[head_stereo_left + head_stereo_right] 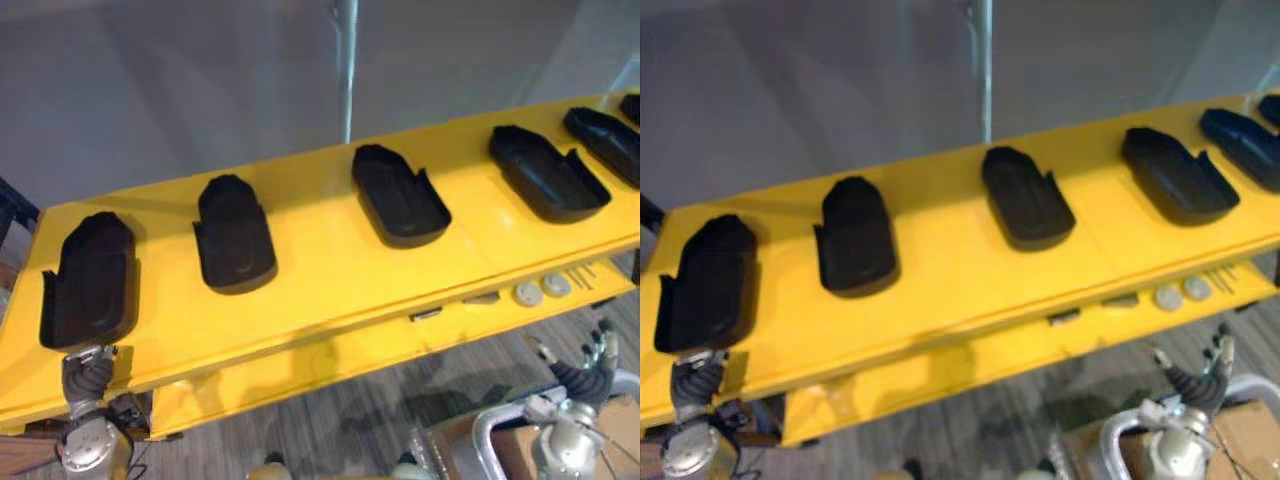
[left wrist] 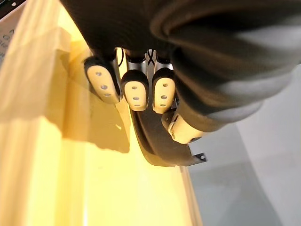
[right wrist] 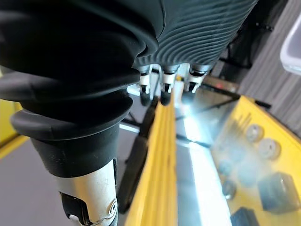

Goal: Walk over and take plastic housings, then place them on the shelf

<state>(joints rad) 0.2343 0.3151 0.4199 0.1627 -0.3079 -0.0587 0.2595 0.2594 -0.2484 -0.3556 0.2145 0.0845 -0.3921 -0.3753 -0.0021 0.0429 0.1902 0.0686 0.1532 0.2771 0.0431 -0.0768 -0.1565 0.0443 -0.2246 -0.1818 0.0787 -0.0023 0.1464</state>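
Closest in, at the front left corner of the yellow shelf [image 1: 320,270], the left hand [image 1: 88,375] reaches up from below the front edge and meets the near end of the leftmost housing [image 1: 85,285]. In the left wrist view its fingers [image 2: 135,92] are curled over the black rim and the thumb [image 2: 181,129] sits against the other side of it, so the hand pinches that housing, which lies flat on the shelf top with its near end at the front edge.

Over at the right, the right hand [image 1: 588,372] hangs below the shelf's front edge with its fingers spread and straight, holding nothing and well apart from any housing. A cardboard box [image 1: 1245,425] sits low beside it.

Five more black housings lie apart from one another along the shelf top toward its right end: the second housing [image 1: 233,240], the third housing [image 1: 398,195], the fourth housing, the fifth housing and the sixth housing. The third, fourth and fifth lie hollow side up, angled toward the back left corner.

Under the front edge, a lower ledge [image 1: 300,360] of the shelf carries two pale round discs [image 1: 540,290] near its right end.
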